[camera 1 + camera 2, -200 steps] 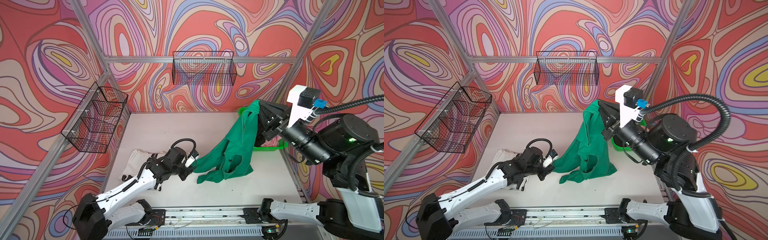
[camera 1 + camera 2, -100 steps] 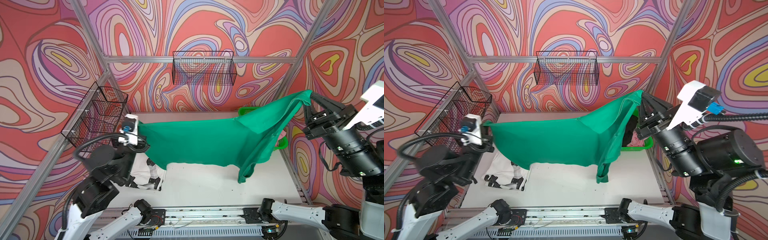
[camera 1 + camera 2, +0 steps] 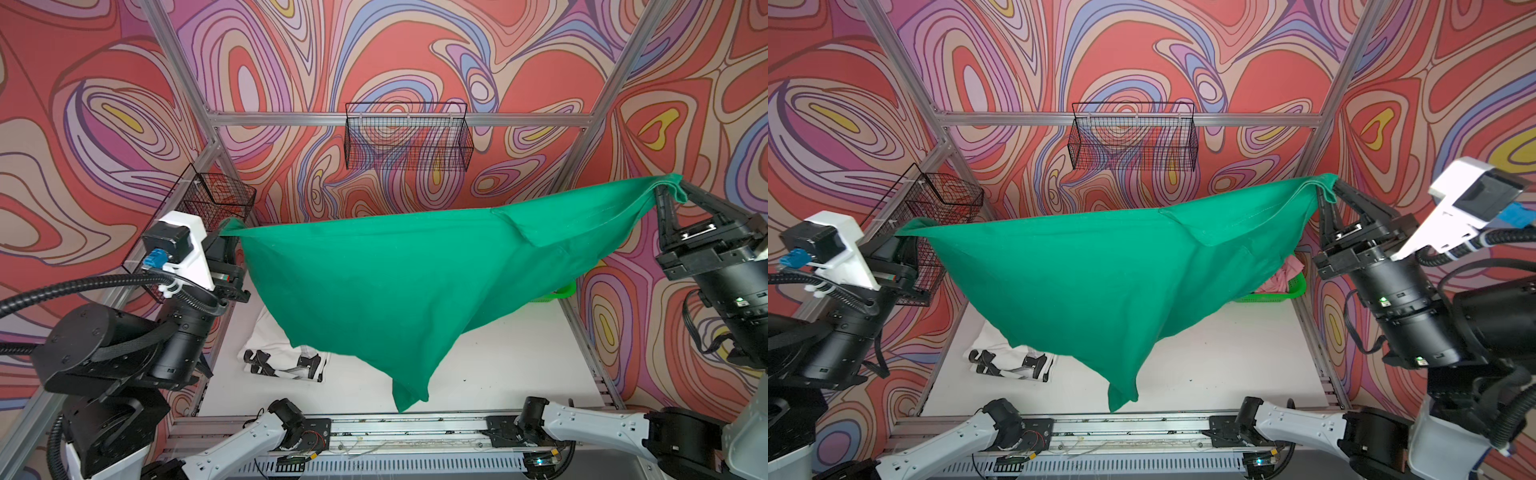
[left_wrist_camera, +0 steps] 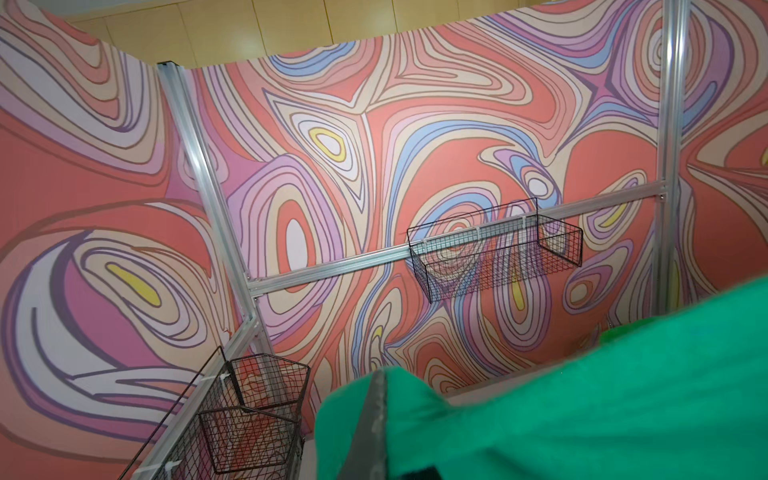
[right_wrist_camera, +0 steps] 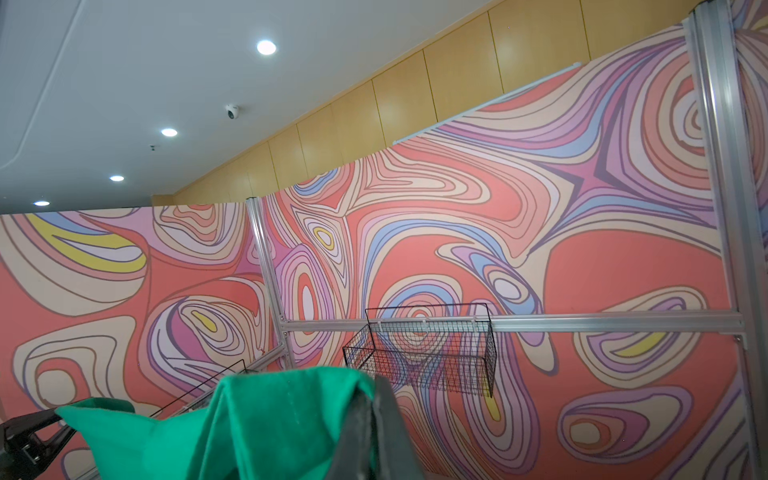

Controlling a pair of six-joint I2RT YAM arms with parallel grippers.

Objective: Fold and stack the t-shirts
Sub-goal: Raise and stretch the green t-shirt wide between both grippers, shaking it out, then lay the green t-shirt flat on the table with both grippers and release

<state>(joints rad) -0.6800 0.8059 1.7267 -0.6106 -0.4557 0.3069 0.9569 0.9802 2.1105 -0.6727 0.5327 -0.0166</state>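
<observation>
Spreading is the step: the dark green t-shirt hangs stretched between your two claws, high above the bench, one corner drooping low. Left claw and right claw are each pinched tight on an upper corner. Lower both together and level, so the drooping corner lands flat, clear of the white t-shirt lying below the left claw. Under the right claw, the basket holds a pink t-shirt. No writing is readable.
</observation>
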